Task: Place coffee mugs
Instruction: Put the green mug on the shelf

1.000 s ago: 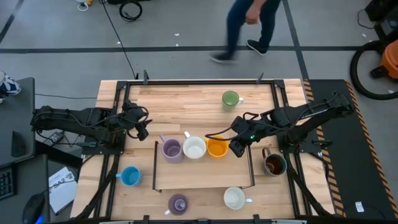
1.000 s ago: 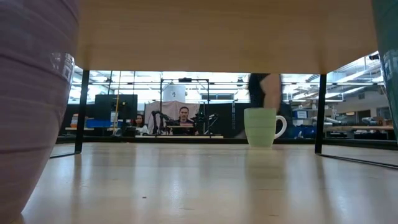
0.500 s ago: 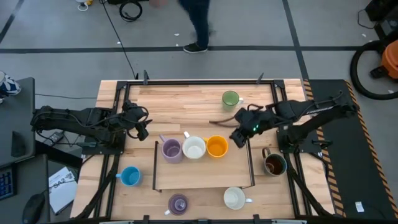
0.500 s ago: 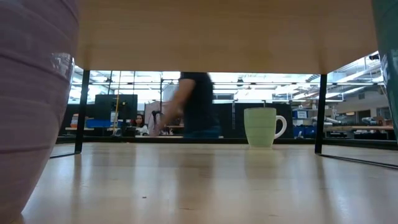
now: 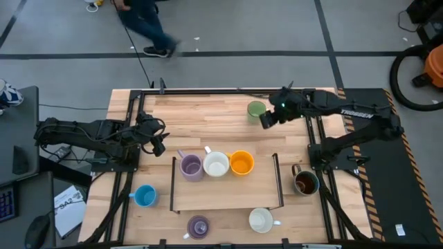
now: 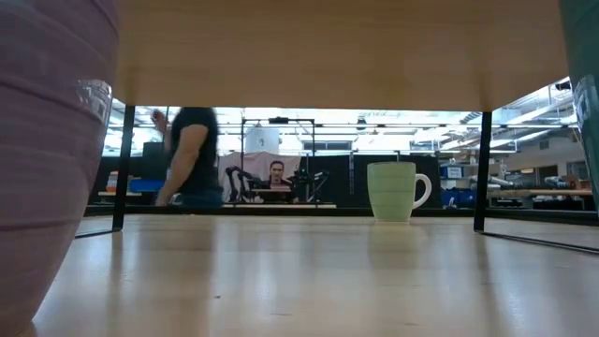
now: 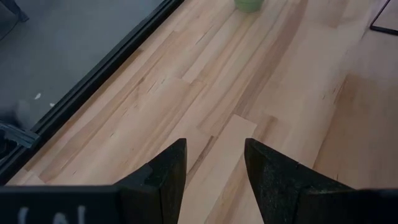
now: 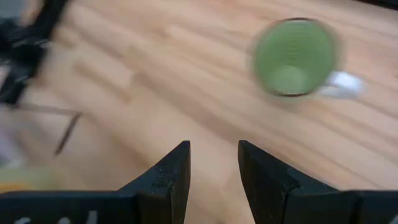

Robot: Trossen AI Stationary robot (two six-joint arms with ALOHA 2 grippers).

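High view: light wood table (image 5: 208, 111); lavender mug (image 5: 191, 167), white mug (image 5: 216, 164) and orange mug (image 5: 241, 163) stand in a row mid-table. Right end effector (image 5: 266, 119) just beside the far green mug (image 5: 256, 109), fingers apart, empty. Left end effector (image 5: 158, 144) at left edge, part open, empty.
Low view: person (image 6: 191, 157) walking in the room behind.
Right wrist view: green mug's handle (image 8: 345, 83).

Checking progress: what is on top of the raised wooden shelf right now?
Three mugs in a row: lavender mug, white mug, orange mug. The tabletop beneath the shelf is hidden from above.
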